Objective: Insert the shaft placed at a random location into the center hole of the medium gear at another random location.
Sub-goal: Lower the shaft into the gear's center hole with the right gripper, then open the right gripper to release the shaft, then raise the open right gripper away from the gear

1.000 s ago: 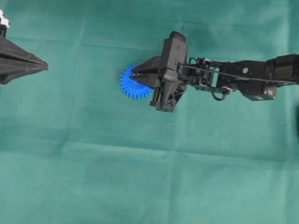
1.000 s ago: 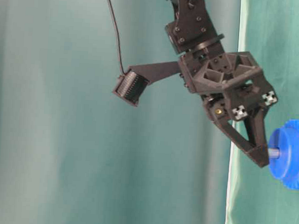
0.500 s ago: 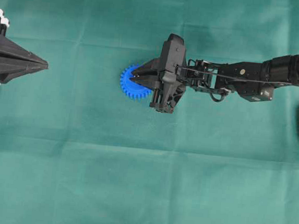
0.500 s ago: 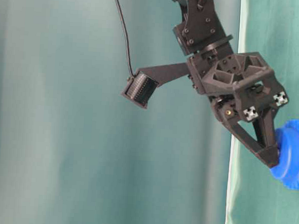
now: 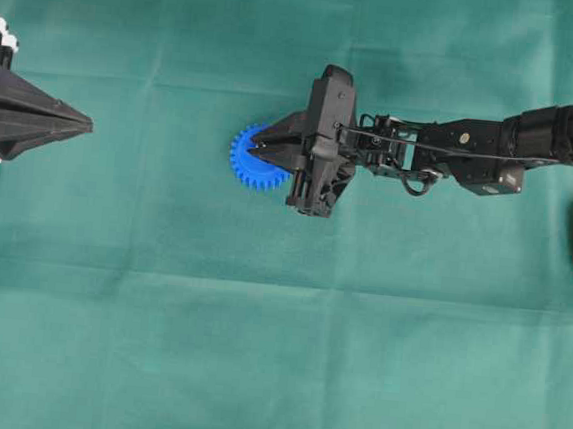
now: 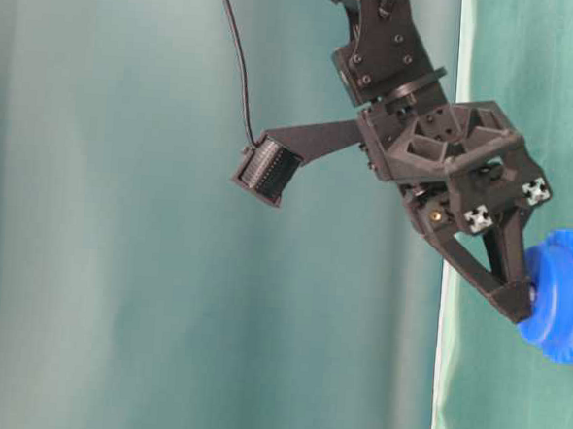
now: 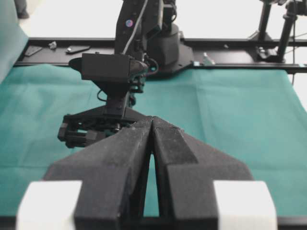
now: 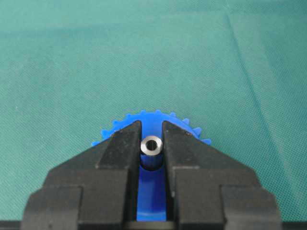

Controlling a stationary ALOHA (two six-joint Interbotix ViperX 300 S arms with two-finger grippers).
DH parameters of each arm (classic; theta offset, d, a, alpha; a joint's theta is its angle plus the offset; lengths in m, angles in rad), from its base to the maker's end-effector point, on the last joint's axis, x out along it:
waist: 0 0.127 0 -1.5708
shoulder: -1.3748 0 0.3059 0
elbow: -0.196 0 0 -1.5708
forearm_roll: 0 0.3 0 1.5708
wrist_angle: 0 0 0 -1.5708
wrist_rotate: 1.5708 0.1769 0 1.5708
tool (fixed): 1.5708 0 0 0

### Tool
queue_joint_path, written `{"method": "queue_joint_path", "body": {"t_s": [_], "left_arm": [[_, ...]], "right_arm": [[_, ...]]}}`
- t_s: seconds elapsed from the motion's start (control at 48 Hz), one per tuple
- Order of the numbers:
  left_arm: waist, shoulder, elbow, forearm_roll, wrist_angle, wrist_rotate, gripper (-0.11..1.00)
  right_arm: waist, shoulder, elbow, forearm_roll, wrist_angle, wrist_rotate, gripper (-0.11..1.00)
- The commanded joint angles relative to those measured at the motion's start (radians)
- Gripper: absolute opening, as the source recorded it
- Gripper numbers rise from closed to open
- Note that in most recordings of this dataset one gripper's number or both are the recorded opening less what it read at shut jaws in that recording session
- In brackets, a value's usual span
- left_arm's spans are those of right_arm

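Jaws of the right gripper point(image 8: 151, 143) are nearly closed, pinching the shaft point(image 8: 152, 146) between the two black fingertips point(image 8: 120, 143), and the pin stands on end with its long axis square to the face of the medium gear point(image 5: 251, 161), its hollow top ring facing the wrist camera. From table level the fingertips press down onto the raised hub of the blue gear, which lies flat on the green cloth point(image 5: 254, 352), so the center hole and the pin's lower part are hidden. Far off at the cloth's edge the left gripper point(image 7: 152, 125) has its jaws closed together on nothing, pointing toward the right arm point(image 5: 473, 151) with bare cloth between them.
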Motion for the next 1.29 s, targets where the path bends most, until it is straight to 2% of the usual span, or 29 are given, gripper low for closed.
{"method": "queue_joint_path", "body": {"t_s": [0.0, 0.063, 0.104, 0.292, 0.375, 0.521, 0.917, 1.271], "left_arm": [[0.003, 0.008, -0.018, 0.003, -0.005, 0.002, 0.0], [0.003, 0.006, -0.017, 0.003, -0.005, 0.002, 0.0], [0.003, 0.006, -0.018, 0.003, -0.005, 0.002, 0.0], [0.003, 0.006, -0.018, 0.003, -0.005, 0.002, 0.0], [0.003, 0.006, -0.018, 0.003, -0.005, 0.002, 0.0], [0.003, 0.006, -0.018, 0.003, -0.005, 0.002, 0.0], [0.003, 0.006, -0.018, 0.003, -0.005, 0.0, 0.0], [0.003, 0.006, -0.018, 0.003, -0.005, 0.0, 0.0]], "right_arm": [[0.002, -0.017, -0.02, 0.003, -0.015, 0.02, 0.14], [0.002, -0.017, -0.02, 0.005, -0.015, 0.02, 0.14], [0.002, -0.017, -0.021, 0.005, -0.015, 0.02, 0.19], [0.005, -0.021, -0.021, 0.008, -0.014, 0.018, 0.73], [0.008, -0.034, -0.02, 0.008, -0.012, 0.02, 0.92], [0.009, -0.067, -0.015, 0.008, 0.0, 0.018, 0.84], [0.008, -0.186, -0.014, 0.002, 0.092, 0.009, 0.86], [0.008, -0.207, 0.0, 0.002, 0.11, 0.009, 0.86]]}}
